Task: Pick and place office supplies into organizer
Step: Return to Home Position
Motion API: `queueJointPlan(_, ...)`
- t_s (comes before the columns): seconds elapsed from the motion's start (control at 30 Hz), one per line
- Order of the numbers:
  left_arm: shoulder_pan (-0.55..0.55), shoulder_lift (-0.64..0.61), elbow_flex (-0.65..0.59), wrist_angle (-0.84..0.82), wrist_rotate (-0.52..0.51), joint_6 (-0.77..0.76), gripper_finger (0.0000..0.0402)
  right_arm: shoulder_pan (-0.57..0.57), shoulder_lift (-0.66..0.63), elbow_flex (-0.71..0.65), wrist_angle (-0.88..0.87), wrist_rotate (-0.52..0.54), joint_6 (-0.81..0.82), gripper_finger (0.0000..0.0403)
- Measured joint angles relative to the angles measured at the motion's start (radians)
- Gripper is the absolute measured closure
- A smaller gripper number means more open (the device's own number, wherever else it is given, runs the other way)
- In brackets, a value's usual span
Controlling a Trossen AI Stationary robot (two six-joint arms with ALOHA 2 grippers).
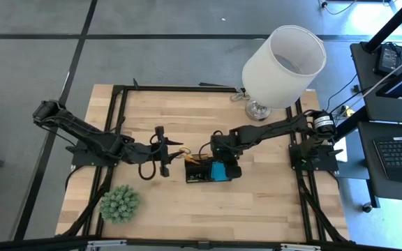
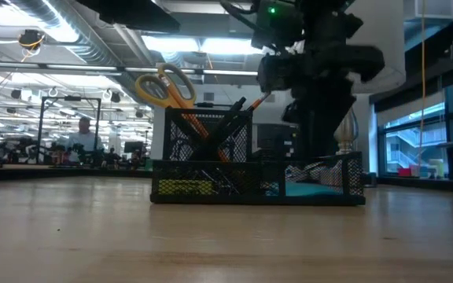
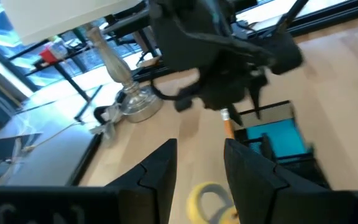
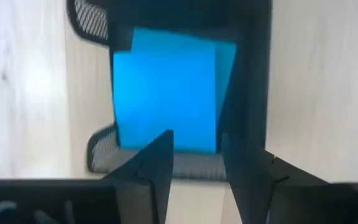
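A pale wooden surface (image 1: pixel 257 209) fills the overhead view, framed by black rails. A big white lamp (image 1: pixel 285 56) stands at its far edge, out of my working area.

My two dark arms reach in from either side and meet near the middle. The right jaws hang directly over the organizer, pointing straight down. Their two fingers (image 4: pixel 151 168) are spread apart with nothing between them, so they are released. The left jaws wait just beside the organizer, aimed toward it across the surface. Their fingers (image 3: pixel 160 171) are also parted and carry nothing.

A green spiky plant ball (image 1: pixel 120 203) sits near the front left corner, well apart from everything else and no part of the job.

The organizer (image 2: pixel 211 185) is a low black mesh tray with divided compartments, standing upright at the centre of the surface. The bright blue pad (image 4: pixel 166 87) lies flat in the low compartment right below my right jaws. Flat in that square bay, it cannot slide out.

Yellow-handled scissors (image 2: pixel 183 98) stand handles-up in the taller cup section, where the walls keep them upright. An orange pencil (image 3: pixel 227 124) leans in that cup too.

I see no loose supplies left on the surface. I judge the sorting finished, with only lifting clear to follow.
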Motion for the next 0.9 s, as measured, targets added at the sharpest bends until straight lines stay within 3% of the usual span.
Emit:
queueJointPlan(0.13,-0.010,0.000,0.000,0.000,0.037,-0.042,0.0274,0.000,-0.022,0.058,-0.127,0.001,0.032,0.0264)
queueJointPlan(0.3,-0.010,0.000,0.000,-0.004,0.058,-0.084,0.0274,0.011,-0.170,0.035,-0.075,0.003,0.039,0.0265)
queueJointPlan(0.47,-0.007,-0.015,0.000,-0.027,0.080,-0.134,0.0274,0.034,-0.409,-0.113,0.177,0.004,0.059,0.0266)
queueJointPlan(0.63,0.042,-0.085,-0.038,0.004,0.221,-0.102,0.0274,0.060,-0.647,-0.362,0.487,0.057,0.074,0.0266)
queueJointPlan(0.9,0.238,-0.342,-0.221,0.063,0.419,-0.150,0.0274,0.068,-0.899,-0.654,0.791,0.082,0.032,0.0266)
